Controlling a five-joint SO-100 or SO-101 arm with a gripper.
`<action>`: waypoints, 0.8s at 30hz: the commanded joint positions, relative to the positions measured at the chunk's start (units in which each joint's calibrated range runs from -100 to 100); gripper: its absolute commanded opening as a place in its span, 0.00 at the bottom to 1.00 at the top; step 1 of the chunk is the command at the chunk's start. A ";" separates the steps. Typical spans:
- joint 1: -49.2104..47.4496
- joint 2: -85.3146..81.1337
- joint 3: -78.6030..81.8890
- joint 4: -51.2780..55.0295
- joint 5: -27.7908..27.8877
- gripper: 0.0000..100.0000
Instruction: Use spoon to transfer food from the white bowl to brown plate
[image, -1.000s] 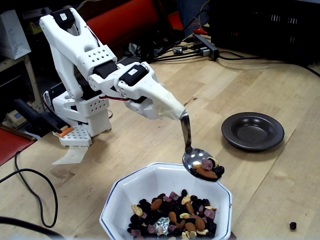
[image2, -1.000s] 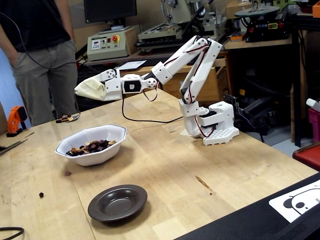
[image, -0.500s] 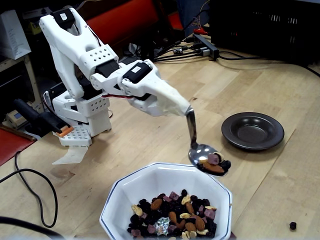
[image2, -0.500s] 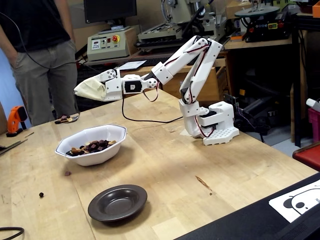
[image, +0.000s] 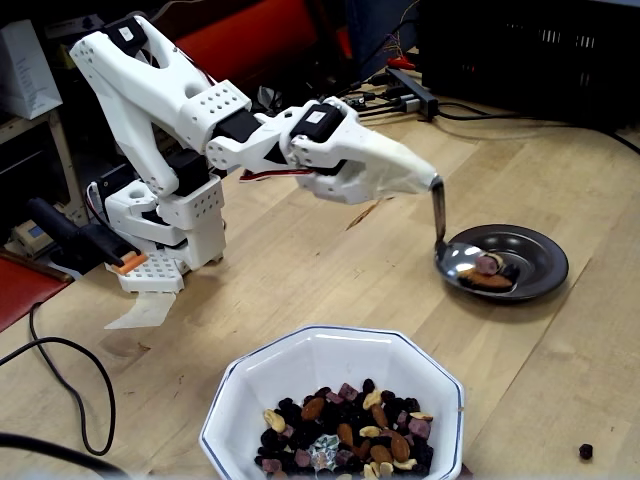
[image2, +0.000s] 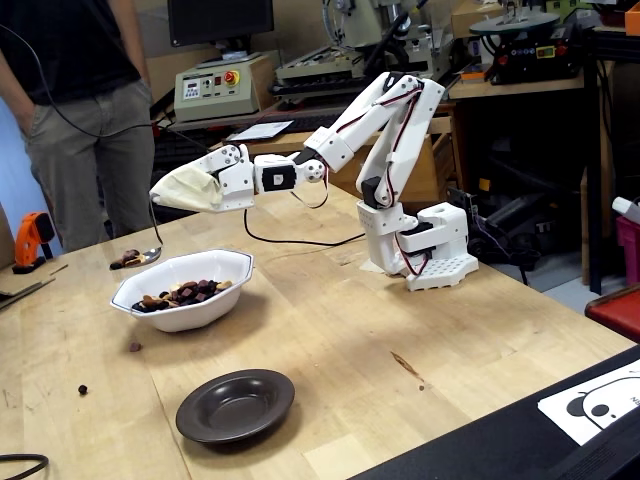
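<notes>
Pincer (image: 425, 180), under a pale sleeve, was clamped on the spoon (image: 440, 228) handle, with the spoon hanging down from it. The spoon held a small load of food (image: 487, 270), not yet tipped out.

The views disagreed on place. In one fixed view the load sat in line with the plate (image: 540, 250), over its left part. In the other, the spoon (image2: 140, 256) hung just past the left rim of the bowl (image2: 185, 312), well apart from the plate (image2: 235, 405), which looked bare.

Most of the food (image: 345, 425) lay in the bowl (image: 300, 340). One stray bit (image: 585, 450) lay on the table, right of the bowl.

We judged the scoop done, the unloading left, and many more scoops needed.
</notes>
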 joint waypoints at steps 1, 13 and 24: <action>-4.29 -2.60 -3.18 -1.11 0.15 0.04; -13.99 -2.60 -3.09 -1.11 0.15 0.04; -21.47 -2.60 -3.09 -1.11 0.15 0.04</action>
